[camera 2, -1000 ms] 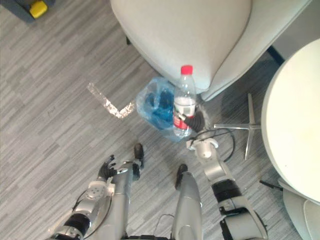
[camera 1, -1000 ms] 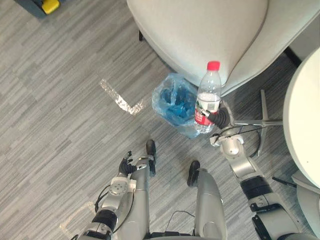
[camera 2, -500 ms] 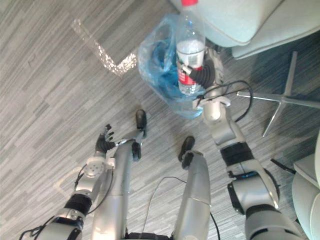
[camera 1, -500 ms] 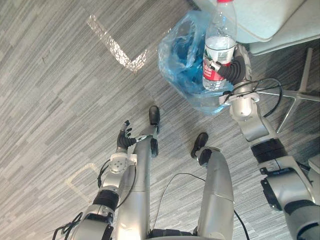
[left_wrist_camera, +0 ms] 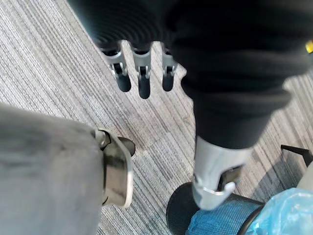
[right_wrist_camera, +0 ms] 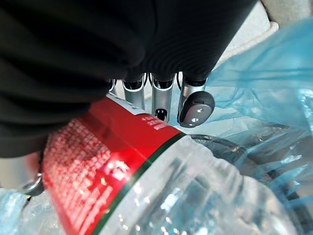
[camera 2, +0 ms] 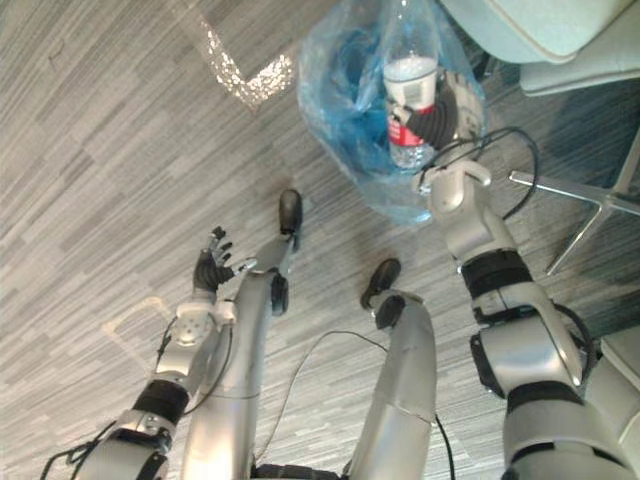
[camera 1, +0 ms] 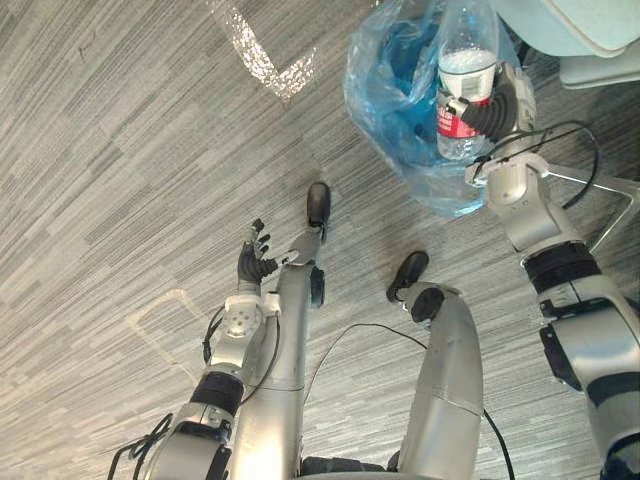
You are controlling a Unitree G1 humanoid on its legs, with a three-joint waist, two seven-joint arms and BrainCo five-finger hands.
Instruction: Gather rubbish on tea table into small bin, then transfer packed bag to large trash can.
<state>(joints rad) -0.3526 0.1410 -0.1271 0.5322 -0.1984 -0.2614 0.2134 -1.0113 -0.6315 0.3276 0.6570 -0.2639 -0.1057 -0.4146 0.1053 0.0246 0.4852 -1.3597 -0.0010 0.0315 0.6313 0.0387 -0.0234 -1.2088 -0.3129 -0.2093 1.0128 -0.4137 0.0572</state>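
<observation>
Water bottle (camera 1: 467,75), clear with a red label, is held upright at the open mouth of the blue-bagged small bin (camera 1: 392,85) on the floor. The right hand (camera 1: 505,102) grasps it, fingers (right_wrist_camera: 161,100) wrapped round the label. Its base is still above the bag. The left hand (camera 1: 255,264) hangs over the floor, fingers released.

There was one plastic bottle (camera 1: 467,85), one small bin (left_wrist_camera: 180,216) lined with one blue bag (camera 1: 395,90), two pale chairs (camera 1: 572,22), and two tape marks (camera 1: 262,62) on the floor (camera 1: 120,150).
</observation>
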